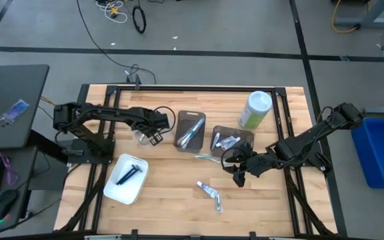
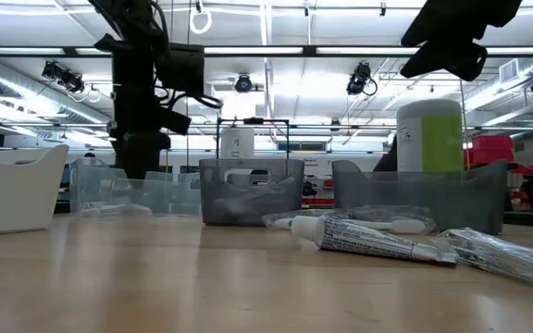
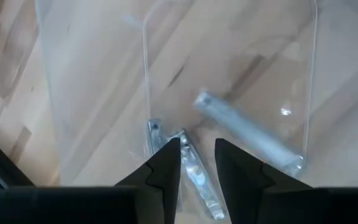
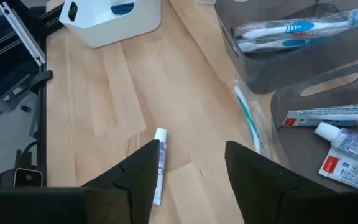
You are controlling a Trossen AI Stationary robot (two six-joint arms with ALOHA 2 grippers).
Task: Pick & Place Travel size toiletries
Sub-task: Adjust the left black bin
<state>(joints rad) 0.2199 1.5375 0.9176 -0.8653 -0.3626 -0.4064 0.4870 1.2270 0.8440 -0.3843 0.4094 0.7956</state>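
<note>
My left gripper (image 1: 155, 136) (image 3: 197, 154) points down into a clear bin (image 1: 141, 139) (image 3: 92, 74) at the table's left. Its fingers stand a little apart, open. On the bin's floor below them lie a silvery flat piece (image 3: 197, 177) and a silvery tube (image 3: 247, 134). My right gripper (image 1: 239, 177) (image 4: 191, 163) hangs open above the table's middle right. A white-and-blue tube (image 4: 159, 163) (image 1: 207, 190) lies on the wood under it, with a packet (image 1: 218, 204) beside that. A wrapped toothbrush (image 1: 205, 158) (image 4: 246, 112) lies next to the dark bins.
One dark bin (image 1: 191, 129) holds toothbrushes (image 4: 291, 31) and another (image 1: 232, 140) holds tubes (image 4: 334, 115). A green canister (image 1: 255, 110) stands at the far right. A white tray (image 1: 127, 180) near the front left holds a dark razor (image 1: 128, 173). Bare wood lies between tray and tube.
</note>
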